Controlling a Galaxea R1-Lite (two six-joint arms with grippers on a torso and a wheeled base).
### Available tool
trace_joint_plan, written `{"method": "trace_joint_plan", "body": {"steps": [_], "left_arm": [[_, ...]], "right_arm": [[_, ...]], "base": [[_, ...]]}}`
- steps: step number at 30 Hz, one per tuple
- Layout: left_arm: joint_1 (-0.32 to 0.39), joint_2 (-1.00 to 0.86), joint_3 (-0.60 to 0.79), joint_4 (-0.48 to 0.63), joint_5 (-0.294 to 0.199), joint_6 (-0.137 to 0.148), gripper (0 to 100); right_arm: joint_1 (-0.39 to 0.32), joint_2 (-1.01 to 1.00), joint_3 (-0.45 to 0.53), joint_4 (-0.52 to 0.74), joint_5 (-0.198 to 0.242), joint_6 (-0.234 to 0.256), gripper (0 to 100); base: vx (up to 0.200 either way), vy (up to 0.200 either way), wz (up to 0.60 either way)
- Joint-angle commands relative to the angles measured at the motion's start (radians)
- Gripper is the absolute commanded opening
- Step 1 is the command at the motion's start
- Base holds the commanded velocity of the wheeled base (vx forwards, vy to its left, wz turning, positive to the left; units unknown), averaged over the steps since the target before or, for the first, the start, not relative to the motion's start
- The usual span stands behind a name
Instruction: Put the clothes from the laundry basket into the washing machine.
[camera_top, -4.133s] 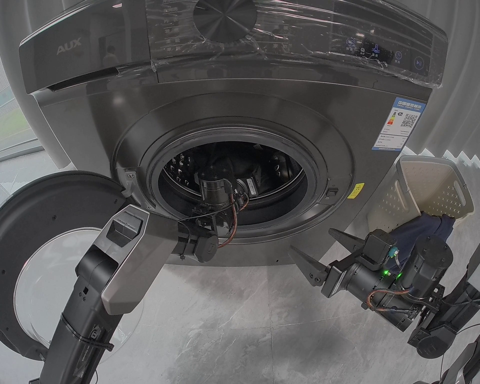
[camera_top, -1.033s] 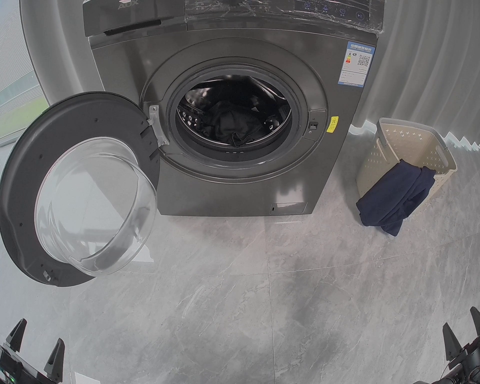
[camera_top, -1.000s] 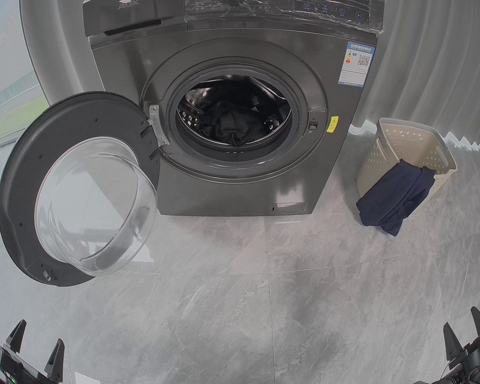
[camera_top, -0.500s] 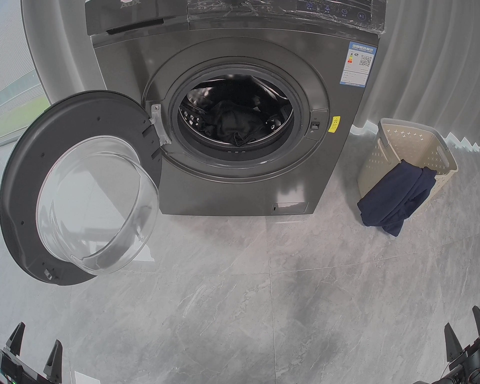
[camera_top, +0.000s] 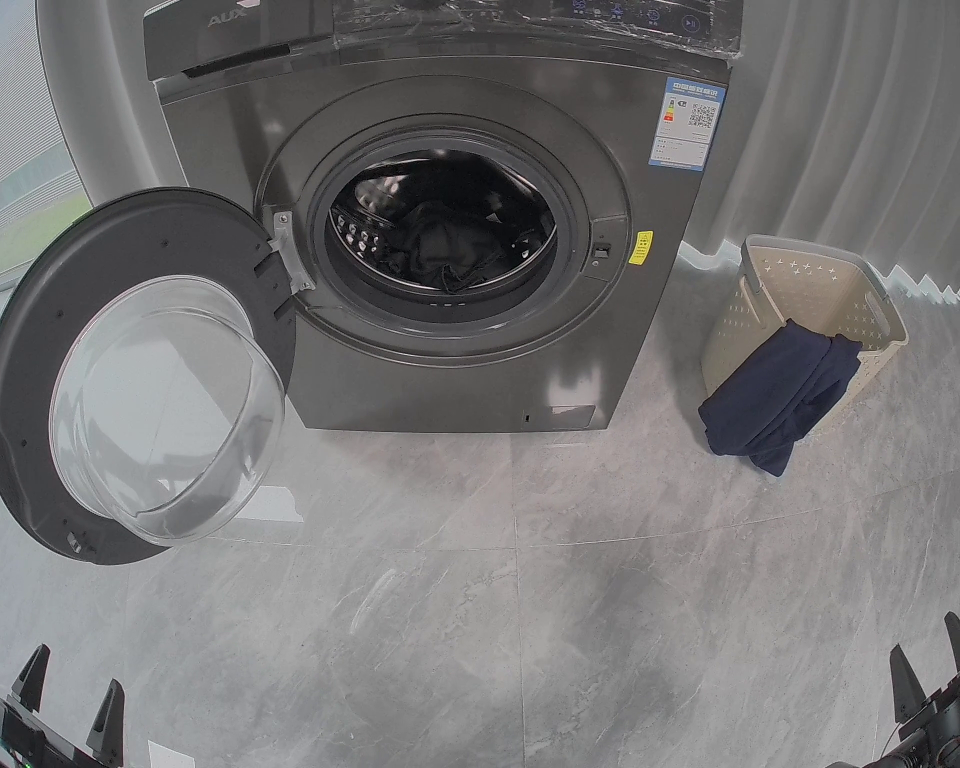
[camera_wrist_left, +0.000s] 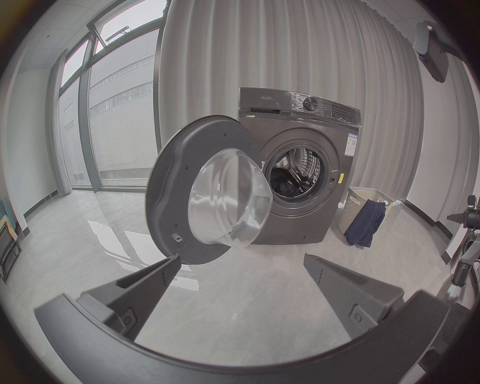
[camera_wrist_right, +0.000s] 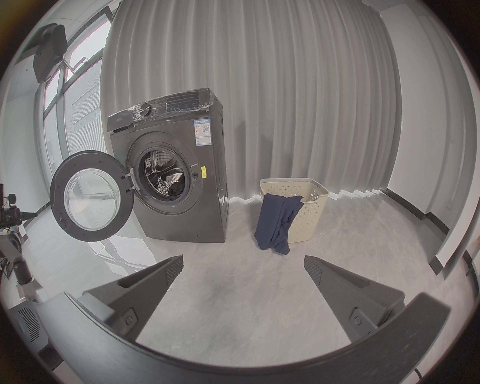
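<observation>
The grey washing machine (camera_top: 440, 90) stands ahead with its round door (camera_top: 130, 370) swung wide to the left. Dark clothes (camera_top: 440, 245) lie inside the drum. A beige laundry basket (camera_top: 810, 290) sits on the floor to the machine's right, and a navy garment (camera_top: 770, 395) hangs over its front rim down to the floor. My left gripper (camera_top: 68, 690) is open and empty at the lower left corner. My right gripper (camera_top: 930, 660) is open and empty at the lower right, well short of the basket. The wrist views show the machine (camera_wrist_left: 300, 170), basket (camera_wrist_right: 305, 205) and garment (camera_wrist_right: 275, 220) from afar.
Pale curtains (camera_top: 850, 120) hang behind the machine and basket. A window (camera_top: 30, 180) is at the far left. Bare grey tile floor (camera_top: 500, 600) stretches between me and the machine. The open door juts out over the floor on the left.
Four seconds ago my left arm reached into the drum, close to the machine. Since then the view has backed away; both arms are drawn back. In the last half second the camera shifted slightly.
</observation>
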Motion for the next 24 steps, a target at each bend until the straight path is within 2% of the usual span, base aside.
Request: {"method": "trace_joint_plan", "body": {"steps": [1,11,17,24], "left_arm": [[0.0,-0.005,0.016,0.0,0.0,-0.002,100],[0.0,-0.003,0.018,0.0,0.001,0.009,100],[0.0,-0.005,0.018,0.0,0.006,-0.004,100],[0.0,-0.005,0.018,0.0,0.011,-0.002,100]], "right_arm": [[-0.001,-0.011,0.017,-0.001,0.003,-0.005,100],[0.002,-0.011,0.017,0.004,0.003,-0.011,100],[0.002,-0.011,0.017,0.004,0.003,-0.011,100],[0.002,-0.011,0.017,0.004,0.003,-0.011,100]], "base": [[0.0,-0.2,0.0],[0.0,-0.2,0.0],[0.0,-0.2,0.0],[0.0,-0.2,0.0]]}}
